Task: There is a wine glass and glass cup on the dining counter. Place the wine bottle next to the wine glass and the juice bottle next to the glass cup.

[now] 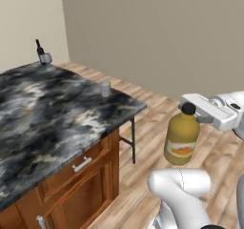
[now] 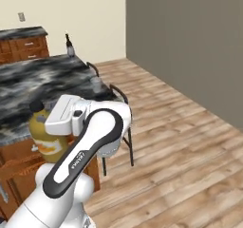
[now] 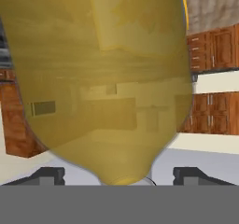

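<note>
Wide bare surface, glassware only at the edges

The tool (image 1: 193, 114) hangs over open floor off the corner of the surface (image 1: 43, 113) with the juice bottle (image 1: 181, 138), nothing between them. The cup (image 1: 105, 88) stands near the right edge; the wine bottle (image 1: 39, 48) and glass (image 1: 45, 57) crowd the far corner together. A stool (image 2: 113, 95) sits beside the edge.

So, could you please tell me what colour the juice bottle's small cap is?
Black: the small cap tops the squat yellow-orange juice bottle, clearest in the left base view.
</note>
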### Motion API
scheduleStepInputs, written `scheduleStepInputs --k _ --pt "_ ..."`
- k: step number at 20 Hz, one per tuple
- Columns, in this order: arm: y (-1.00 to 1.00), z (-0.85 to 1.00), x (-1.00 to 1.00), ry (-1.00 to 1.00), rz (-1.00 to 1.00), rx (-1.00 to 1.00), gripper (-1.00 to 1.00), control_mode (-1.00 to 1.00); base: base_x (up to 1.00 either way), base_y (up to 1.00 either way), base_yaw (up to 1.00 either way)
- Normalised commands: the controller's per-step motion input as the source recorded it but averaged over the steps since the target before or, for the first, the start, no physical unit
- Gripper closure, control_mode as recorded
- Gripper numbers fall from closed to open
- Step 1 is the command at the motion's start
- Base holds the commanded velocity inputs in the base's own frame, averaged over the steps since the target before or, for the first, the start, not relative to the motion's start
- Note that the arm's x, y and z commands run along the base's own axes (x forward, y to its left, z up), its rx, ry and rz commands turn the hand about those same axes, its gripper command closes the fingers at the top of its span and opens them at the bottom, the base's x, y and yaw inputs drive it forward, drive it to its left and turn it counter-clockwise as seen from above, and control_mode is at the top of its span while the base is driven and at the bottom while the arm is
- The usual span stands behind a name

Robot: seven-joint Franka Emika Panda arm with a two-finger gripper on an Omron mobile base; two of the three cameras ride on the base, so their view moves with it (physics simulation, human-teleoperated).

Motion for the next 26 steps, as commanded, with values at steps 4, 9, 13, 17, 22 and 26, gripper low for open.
scheduleStepInputs --k 4,9,13,17,22,26 --pt "0.00 0.00 0.00 0.00 0.00 0.00 1.00 1.00 0.56 -0.30 0.40" --pt "0.00 0.00 0.00 0.00 0.00 0.00 1.00 1.00 0.56 -0.32 0.40" --pt "0.00 0.00 0.00 0.00 0.00 0.00 1.00 1.00 0.63 -0.31 0.39" --pt "0.00 0.00 0.00 0.00 0.00 0.00 1.00 1.00 0.64 -0.32 0.38" --pt "0.00 0.00 0.00 0.00 0.00 0.00 1.00 1.00 0.60 -0.35 0.37" --pt "0.00 0.00 0.00 0.00 0.00 0.00 1.00 1.00 0.40 -0.31 0.38"
